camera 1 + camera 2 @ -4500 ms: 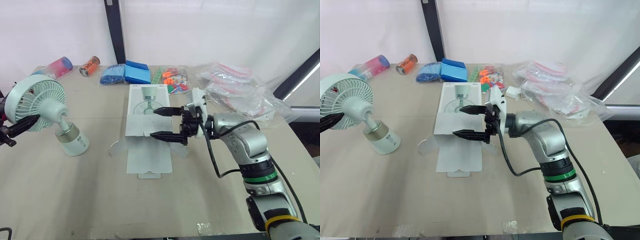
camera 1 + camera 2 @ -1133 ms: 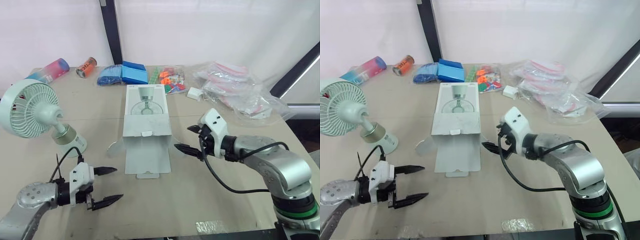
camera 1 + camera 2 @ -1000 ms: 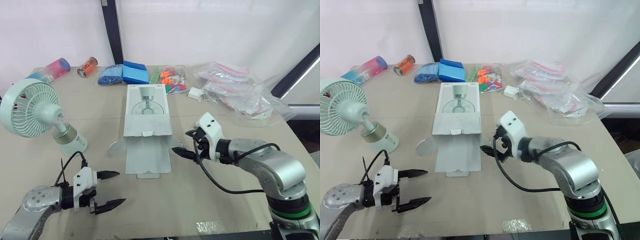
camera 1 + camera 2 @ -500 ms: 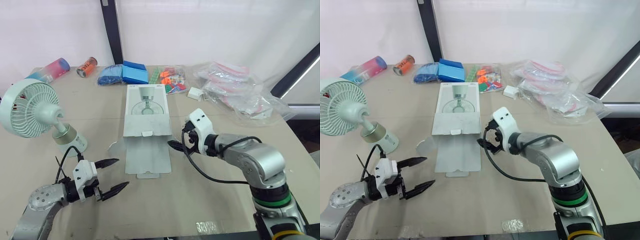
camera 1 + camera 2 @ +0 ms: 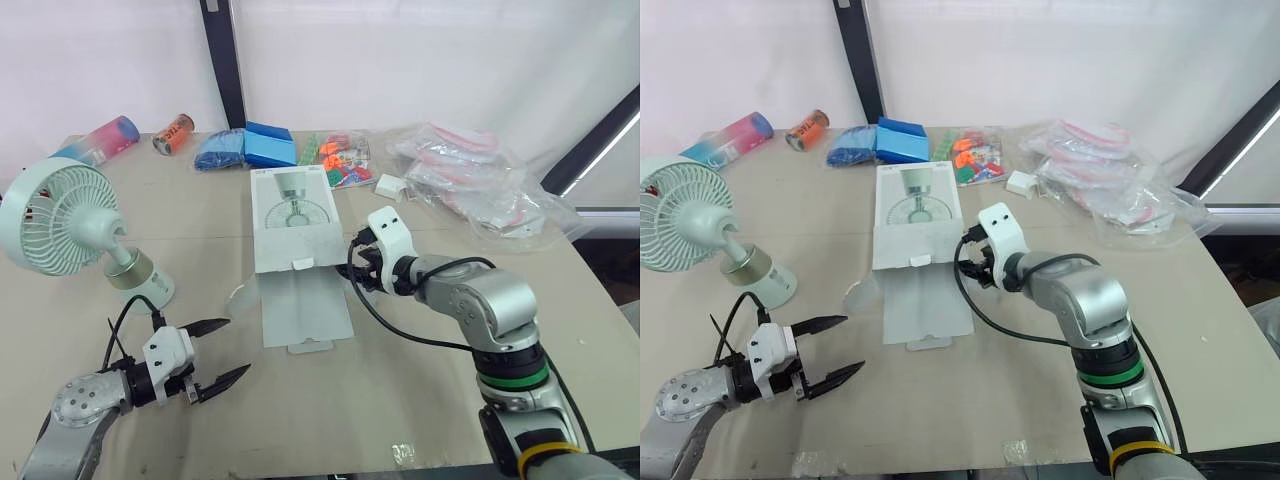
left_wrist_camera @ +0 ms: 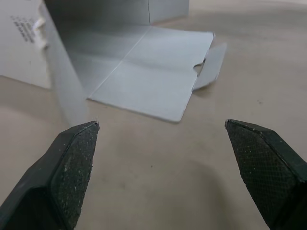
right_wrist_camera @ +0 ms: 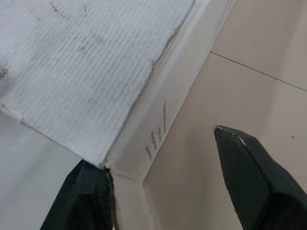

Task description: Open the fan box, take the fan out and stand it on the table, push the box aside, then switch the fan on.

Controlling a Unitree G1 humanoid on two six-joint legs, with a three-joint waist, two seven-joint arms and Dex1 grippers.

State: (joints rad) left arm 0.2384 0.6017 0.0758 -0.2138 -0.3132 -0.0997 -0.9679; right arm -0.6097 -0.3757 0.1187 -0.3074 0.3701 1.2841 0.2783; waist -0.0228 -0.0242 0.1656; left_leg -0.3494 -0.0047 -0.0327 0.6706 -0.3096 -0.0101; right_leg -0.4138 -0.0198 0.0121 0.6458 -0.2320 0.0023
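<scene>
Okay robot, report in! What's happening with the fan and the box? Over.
Left gripper open, empty, over the table. Right gripper open beside the box. Fan standing at left, box lying open. Over.

Bright, even, diffuse light; faint soft shadows on bench (image 5: 400, 400). Head views sharp; wrist-view backgrounds slightly soft.

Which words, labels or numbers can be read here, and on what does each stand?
None can be read.
Fan box: tiny print on its side wall, too small to read.
Can: dark letters on an orange label, too blurred to read.
</scene>
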